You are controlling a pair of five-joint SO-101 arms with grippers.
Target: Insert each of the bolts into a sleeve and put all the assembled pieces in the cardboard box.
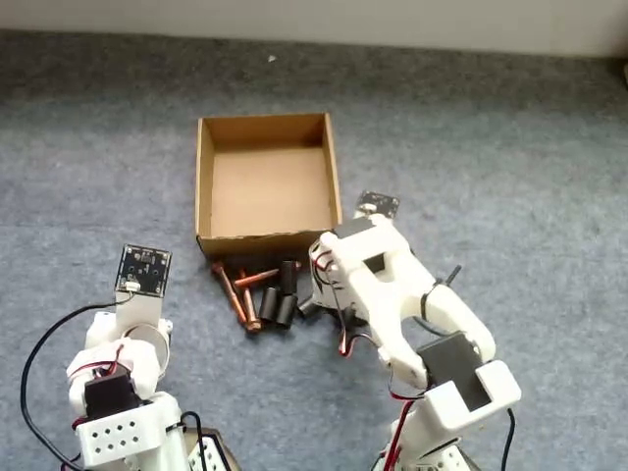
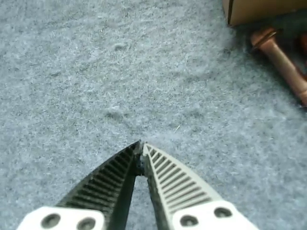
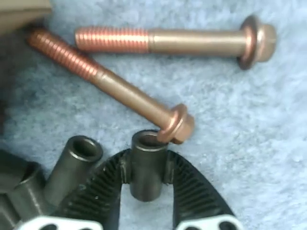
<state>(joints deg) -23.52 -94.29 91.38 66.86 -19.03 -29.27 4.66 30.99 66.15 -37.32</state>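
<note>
Ribbed fingers of the left gripper (image 2: 141,147) sit closest, pressed tip to tip with nothing between them, over bare grey carpet (image 2: 96,72). Off to one side lies a copper bolt (image 2: 283,62), just beside a corner of the cardboard box (image 2: 259,9).

Seen from above, the cardboard box (image 1: 204,177) stands open and holds nothing. The heap lies against its near wall, with copper bolts (image 1: 234,292) on the left and dark sleeves (image 1: 285,294) touching them on the right.

Farther right, the right gripper (image 3: 147,160) is clamped on one sleeve, the held sleeve (image 3: 146,179), whose open bore points sideways toward the bolts. No piece looks assembled yet, so the step in hand is probably freeing this sleeve for a bolt.

To do it well, I would lift straight up and keep the grip back on the body so the bore stays uncovered.

Two things are in the way. The slanted bolt (image 3: 120,91) has its head resting at the sleeve's rim and may roll or drag along. A neighbouring sleeve (image 3: 76,163) crowds against one finger. A second bolt, the far bolt (image 3: 192,42), lies clear beyond and looks the easier one to pick.
</note>
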